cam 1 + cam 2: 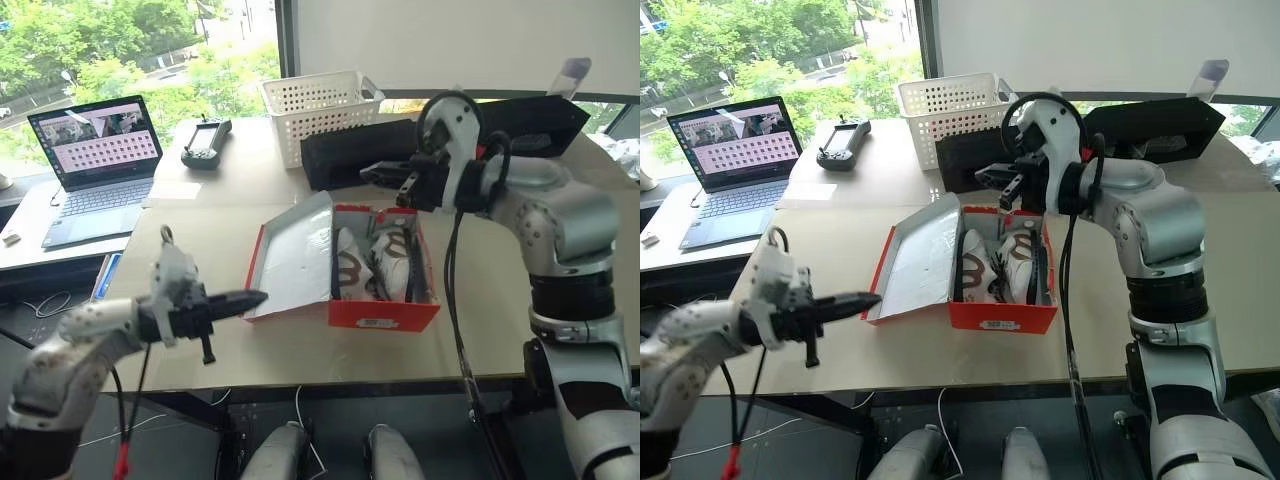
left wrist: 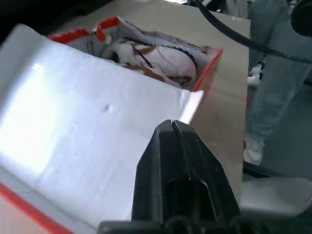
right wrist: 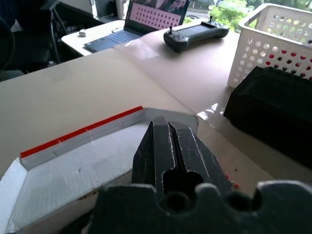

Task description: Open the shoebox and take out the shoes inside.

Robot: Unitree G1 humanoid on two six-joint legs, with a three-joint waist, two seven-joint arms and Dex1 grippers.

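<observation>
The red shoebox stands open in the middle of the table. Its white-lined lid leans back to the left. Inside lie the shoes, a whitish pair with dark laces, also seen in the left wrist view as shoes. My left gripper is shut and empty, its tip just by the lid's near left corner. My right gripper is shut and empty too, hovering above the box's far edge and pointing left.
Behind the box lie a long black foam case and a white perforated basket. A laptop and a black controller sit at the far left. A person's legs stand on the near side of the table.
</observation>
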